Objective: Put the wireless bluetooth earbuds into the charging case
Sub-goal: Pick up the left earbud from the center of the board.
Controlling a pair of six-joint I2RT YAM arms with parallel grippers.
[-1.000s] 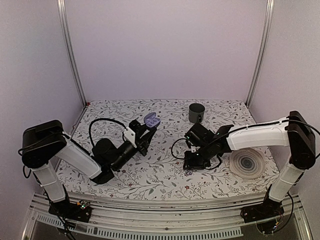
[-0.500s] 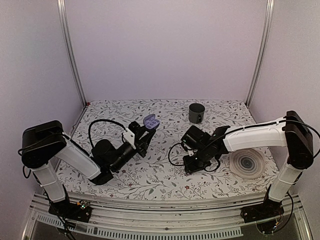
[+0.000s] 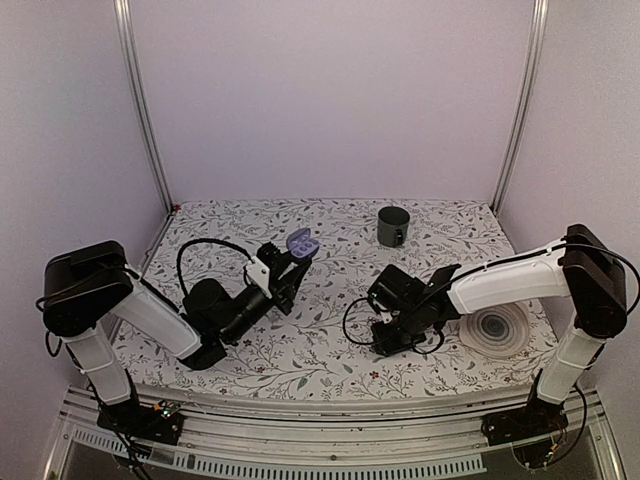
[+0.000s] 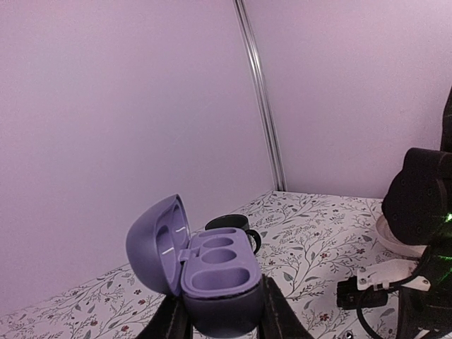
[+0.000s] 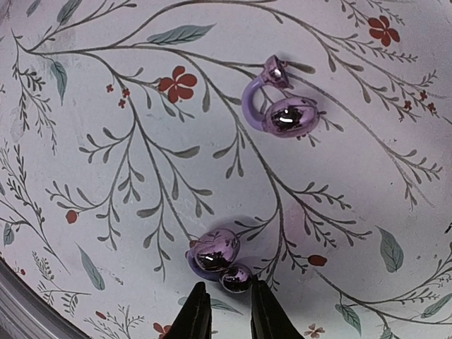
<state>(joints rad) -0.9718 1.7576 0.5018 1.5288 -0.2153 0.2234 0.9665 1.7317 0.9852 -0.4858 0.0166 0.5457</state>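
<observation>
The charging case [image 4: 219, 272] is a purple-blue clamshell with its lid swung open and its sockets showing empty. My left gripper [image 4: 224, 318] is shut on its lower half and holds it above the table, left of centre [image 3: 302, 241]. Two shiny purple earbuds lie on the floral cloth in the right wrist view, one near [image 5: 214, 253] and one farther off [image 5: 282, 113]. My right gripper [image 5: 226, 293] hovers low over the near earbud. Its fingers stand narrowly apart, and the earbud's small end lies just at their tips, beside the right finger. The top view hides both earbuds under my right gripper [image 3: 390, 338].
A dark mug [image 3: 393, 225] stands at the back, right of centre, and shows behind the case [image 4: 233, 224]. A flat disc with a spiral pattern [image 3: 497, 327] lies right of my right gripper. Metal frame posts and lilac walls bound the table.
My right gripper has shifted slightly down and right over the earbuds, and its fingers have narrowed. The left arm and the case have stayed put.
</observation>
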